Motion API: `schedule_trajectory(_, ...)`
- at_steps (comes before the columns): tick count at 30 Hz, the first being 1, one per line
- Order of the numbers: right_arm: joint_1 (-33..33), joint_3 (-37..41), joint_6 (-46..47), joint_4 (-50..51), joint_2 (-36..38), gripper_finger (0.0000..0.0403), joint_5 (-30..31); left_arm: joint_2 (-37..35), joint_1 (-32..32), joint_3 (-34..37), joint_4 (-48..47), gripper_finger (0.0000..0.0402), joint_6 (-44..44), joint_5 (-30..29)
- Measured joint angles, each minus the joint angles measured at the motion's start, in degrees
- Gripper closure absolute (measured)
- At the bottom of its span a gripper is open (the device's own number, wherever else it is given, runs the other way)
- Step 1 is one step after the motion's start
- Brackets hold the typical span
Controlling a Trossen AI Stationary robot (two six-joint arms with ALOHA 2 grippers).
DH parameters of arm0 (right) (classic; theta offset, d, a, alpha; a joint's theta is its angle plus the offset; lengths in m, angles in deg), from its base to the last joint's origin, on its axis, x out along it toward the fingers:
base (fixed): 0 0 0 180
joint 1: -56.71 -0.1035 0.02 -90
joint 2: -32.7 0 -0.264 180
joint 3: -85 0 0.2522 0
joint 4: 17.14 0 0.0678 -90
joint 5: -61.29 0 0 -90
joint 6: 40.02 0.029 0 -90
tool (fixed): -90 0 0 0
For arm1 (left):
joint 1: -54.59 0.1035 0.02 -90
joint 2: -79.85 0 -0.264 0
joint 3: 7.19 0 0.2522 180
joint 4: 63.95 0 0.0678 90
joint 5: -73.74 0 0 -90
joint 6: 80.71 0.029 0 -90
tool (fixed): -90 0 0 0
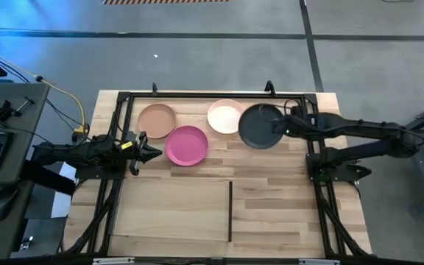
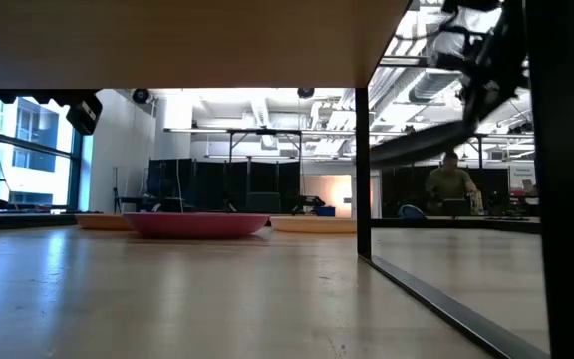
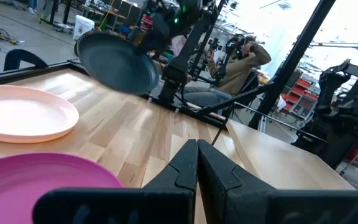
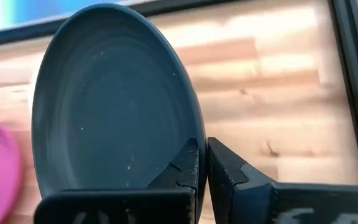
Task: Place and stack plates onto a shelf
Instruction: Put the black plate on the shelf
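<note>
Even overhead light was cast on the tabletop (image 1: 278,184) in the high view, with blue glare at the far-left floor. In the low view, the near tabletop was blurred and the windows (image 2: 28,150) were blown out. The dark grey-black plate (image 4: 114,99) was softly lit, with faint sheen.

Both arms are showing as dark, near-black jointed links rising from black frame posts. The left gripper (image 1: 155,152) is ending in two tapered black fingers (image 3: 185,163) with angular, faceted outer faces and a thin seam between them; just behind it, a small yellow marking is showing on the wrist. The right gripper (image 4: 202,167) is carrying matching matte black fingers with stepped inner edges, and a thin dark cable is looping behind it.
</note>
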Motion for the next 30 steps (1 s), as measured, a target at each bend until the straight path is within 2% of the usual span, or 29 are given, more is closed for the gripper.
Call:
schedule_trajectory(5,1.3,-4.9,-9.3,-6.2,0.0,0.0402,-2.7,0.0,0.0,0.0,0.0,0.0402,0.0,0.0)
schedule_trajectory(11,1.5,-7.7,-20.2,-25.6,-0.8,0.0403,-14.1,0.0,0.0,0.0,0.0,0.0401,0.0,0.0)
schedule_trajectory(15,0.2,-10.8,-23.6,-34.9,-4.7,0.0403,-22.6,0.0,0.0,0.0,0.0,0.0402,0.0,0.0)
schedule_trajectory(21,-6.3,-22.3,-29.3,-35.1,-17.2,0.0403,-27.7,0.0,0.0,0.0,0.0,0.0402,0.0,0.0)
schedule_trajectory(26,-11.5,-33.3,-37.0,-34.3,-28.6,0.0403,-36.6,0.0,0.0,0.0,0.0,0.0401,0.0,0.0)
schedule_trajectory(30,-14.3,-40.5,-42.0,-29.1,-36.6,0.0403,-42.8,0.0,0.0,0.0,0.0,0.0402,0.0,0.0)
